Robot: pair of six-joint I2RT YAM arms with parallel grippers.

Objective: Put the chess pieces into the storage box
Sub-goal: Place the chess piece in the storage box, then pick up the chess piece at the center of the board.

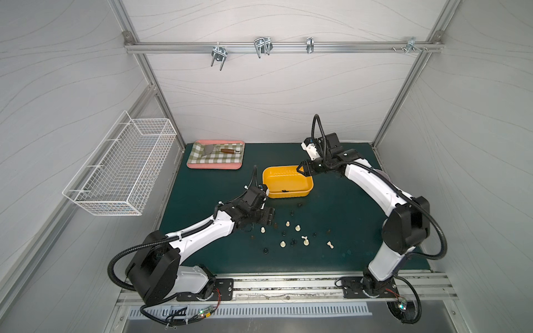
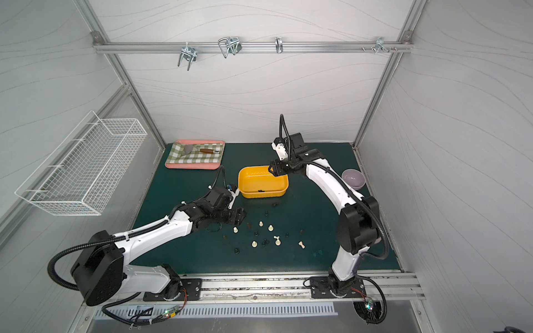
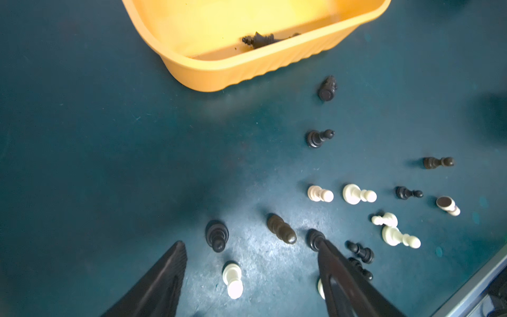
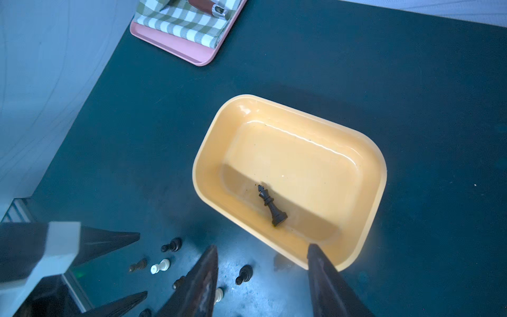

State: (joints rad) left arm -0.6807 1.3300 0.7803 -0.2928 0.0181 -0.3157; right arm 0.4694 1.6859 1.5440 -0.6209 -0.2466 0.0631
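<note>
Lying flat inside the yellow box point(image 4: 208, 170) is one black chess piece point(image 4: 271, 205). The other pieces stand or lie on the green mat point(image 1: 219, 187) in front of it: seven white pieces point(image 3: 319, 193) and about ten dark ones. The left pincer point(image 3: 250, 244) hangs spread wide over them, holding nothing. One finger is right by a black piece and could bump it over or send it rolling. The right pincer point(image 4: 262, 247) is spread too, empty, over the box.
</note>
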